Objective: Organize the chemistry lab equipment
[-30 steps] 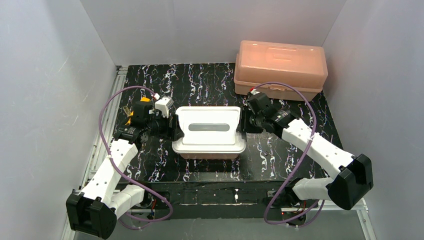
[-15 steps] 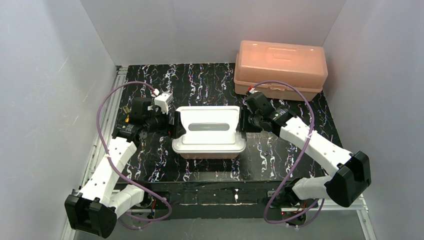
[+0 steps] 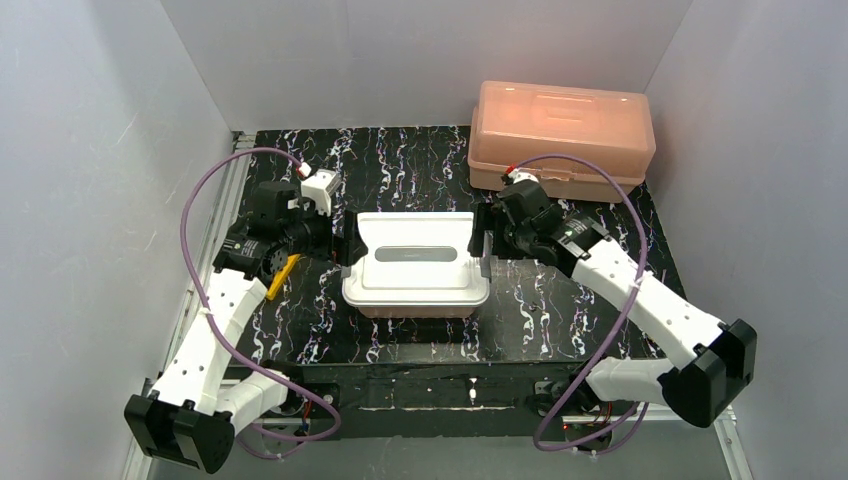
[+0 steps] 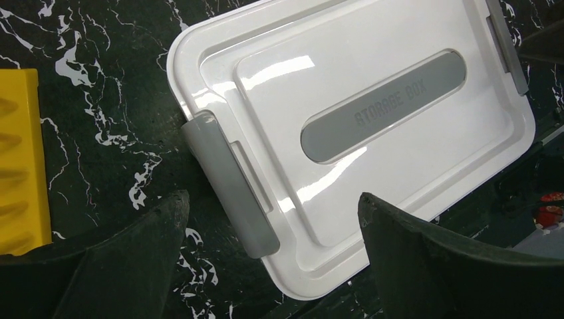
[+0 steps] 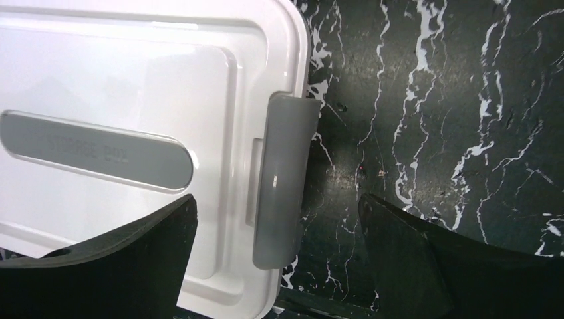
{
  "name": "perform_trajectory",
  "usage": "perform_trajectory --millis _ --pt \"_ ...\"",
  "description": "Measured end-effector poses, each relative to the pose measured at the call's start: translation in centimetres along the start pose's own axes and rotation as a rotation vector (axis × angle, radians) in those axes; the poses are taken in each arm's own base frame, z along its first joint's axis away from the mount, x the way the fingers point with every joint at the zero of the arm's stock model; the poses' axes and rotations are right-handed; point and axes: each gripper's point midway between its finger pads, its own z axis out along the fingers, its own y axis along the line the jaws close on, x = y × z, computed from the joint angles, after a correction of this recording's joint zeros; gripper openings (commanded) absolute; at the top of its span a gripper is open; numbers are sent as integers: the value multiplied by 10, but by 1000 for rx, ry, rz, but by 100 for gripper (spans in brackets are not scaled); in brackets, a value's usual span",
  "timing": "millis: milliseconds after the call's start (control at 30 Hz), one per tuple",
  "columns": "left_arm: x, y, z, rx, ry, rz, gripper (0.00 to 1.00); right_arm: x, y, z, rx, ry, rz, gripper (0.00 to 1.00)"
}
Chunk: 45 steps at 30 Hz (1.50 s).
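Status: white lid [image 3: 415, 262] sits square on the small pink tub [image 3: 415, 308], mid-table, toward the near edge. The grey clips at the left end [image 4: 229, 183] and the right end [image 5: 282, 179] both look folded down; can't confirm they're snapped.

Left gripper [image 4: 271, 199] hangs over the left clip, jaws wide apart, holding nothing. Right gripper [image 5: 278, 203] is the same over the right clip: jaws spread, empty.

Big pink box [image 3: 560, 135] at the far right corner of the table [image 3: 400, 160] is closed.

Yellow rack [image 4: 20, 159] is out on the table near the left edge, beside the left arm and apart from the tub. No tubes, beaker, bottle, stick or pipettes in view; probably boxed, but can't verify.

Estimate: mostly done. What's left is the rack, unless it's meant to stay out.
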Motion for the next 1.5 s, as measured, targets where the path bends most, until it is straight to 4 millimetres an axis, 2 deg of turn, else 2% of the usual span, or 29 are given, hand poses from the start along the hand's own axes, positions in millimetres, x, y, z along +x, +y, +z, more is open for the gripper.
perform_trajectory --millis 100,200,300,400,467,600,667,800,900,1000,1100,1233,1367,1500 --pt "1 5 0 -17 9 -7 98 -18 -1 -13 -3 -63 -2 98" --pt "2 15 -2 -50 6 -9 98 -35 -13 -24 15 -130 27 98" --pt "5 31 -2 -106 -17 -9 98 -54 -39 -33 61 -211 77 98" --pt "24 52 4 -184 0 13 98 -62 -70 -33 126 -284 126 98" --pt "42 60 12 -204 35 19 98 -55 -91 -26 174 -318 138 98" --pt "35 65 14 -218 -58 89 98 -20 -126 -4 254 -324 91 98" --pt "36 65 13 -224 -121 110 98 -10 -140 4 296 -341 63 98" --pt "35 70 13 -248 -230 143 98 -14 -160 5 370 -429 40 98" --pt "31 82 12 -302 -264 134 98 -21 -170 3 406 -468 47 98" --pt "41 104 12 -360 -243 30 98 -27 -176 0 420 -505 62 98" --pt "38 115 6 -385 -274 -45 98 -27 -179 -1 420 -526 71 98" --pt "32 106 11 -325 -323 -31 98 -25 -185 2 433 -533 79 98" --pt "50 101 29 -255 -287 -34 98 -25 -193 2 461 -537 93 98" --pt "72 105 48 -227 -209 -67 98 -25 -200 4 488 -535 101 98"
